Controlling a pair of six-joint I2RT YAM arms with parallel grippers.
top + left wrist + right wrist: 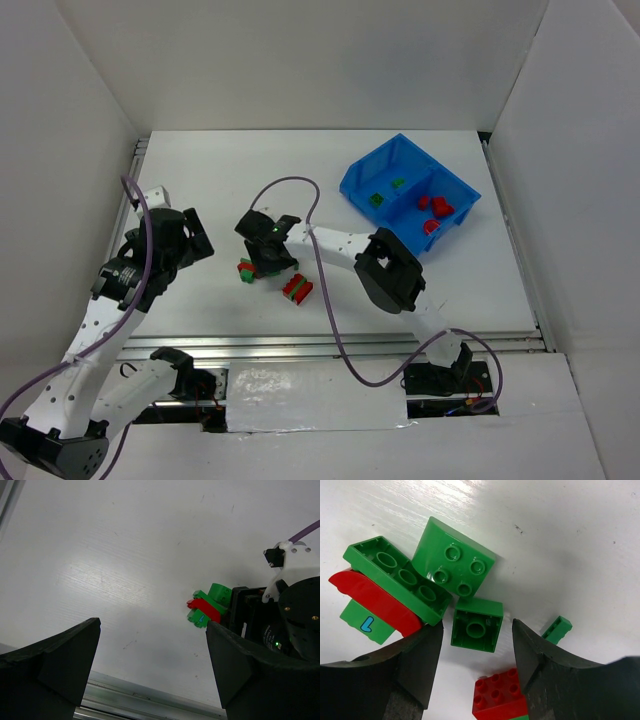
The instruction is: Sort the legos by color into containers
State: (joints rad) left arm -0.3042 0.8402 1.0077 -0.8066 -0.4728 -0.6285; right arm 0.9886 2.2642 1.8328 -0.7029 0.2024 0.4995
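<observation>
straddles a small green brick with the spread right gripper; holds the left gripper wide apart, empty, over the table near a red-and-green stack.

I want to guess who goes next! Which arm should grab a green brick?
Right. The right gripper hangs open astride a small green brick, and the blue bin sits on that arm's side. The left gripper, also open, hangs farther away.
</observation>
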